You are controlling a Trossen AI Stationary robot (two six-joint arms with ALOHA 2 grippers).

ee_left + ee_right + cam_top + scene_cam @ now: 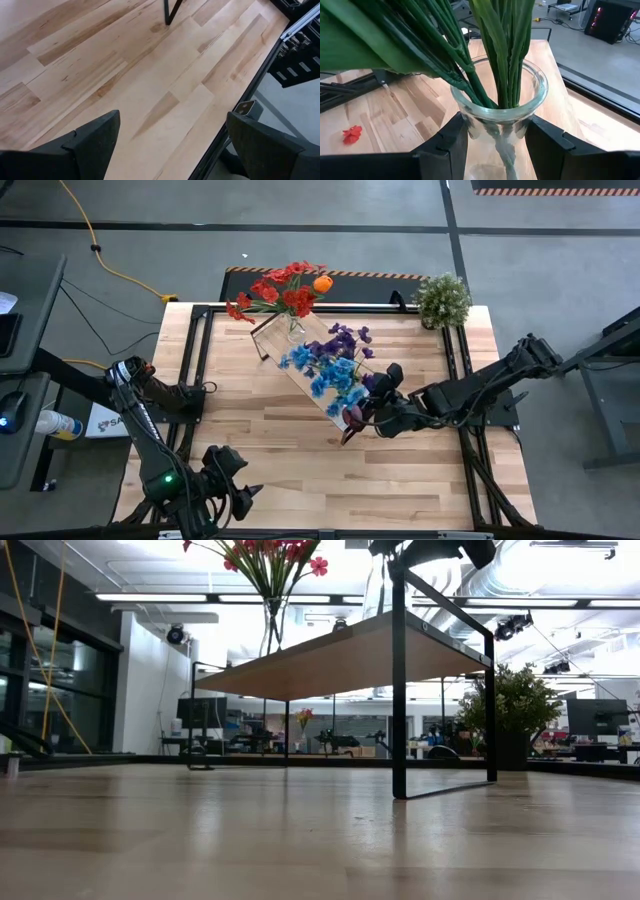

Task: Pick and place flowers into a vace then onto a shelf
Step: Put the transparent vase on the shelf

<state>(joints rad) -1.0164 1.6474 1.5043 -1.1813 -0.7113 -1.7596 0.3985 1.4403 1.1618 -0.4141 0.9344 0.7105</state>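
The right tool (495, 145) clamps a clear glass vase (501, 107) holding green-stemmed blue and purple flowers (335, 365), poised over the near end of the raised wooden shelf (305, 360) at mid-bench. A second vase of red flowers (280, 290) stands at the shelf's far end, well away from a potted plant (443, 300). The left tool (170, 145) hangs, fingers apart, above the bench (250, 450) at its near-left corner.

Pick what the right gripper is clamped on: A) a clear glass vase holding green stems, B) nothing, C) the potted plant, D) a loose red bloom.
A: in the right wrist view the right gripper has a finger on each side of the glass vase with stems in it.
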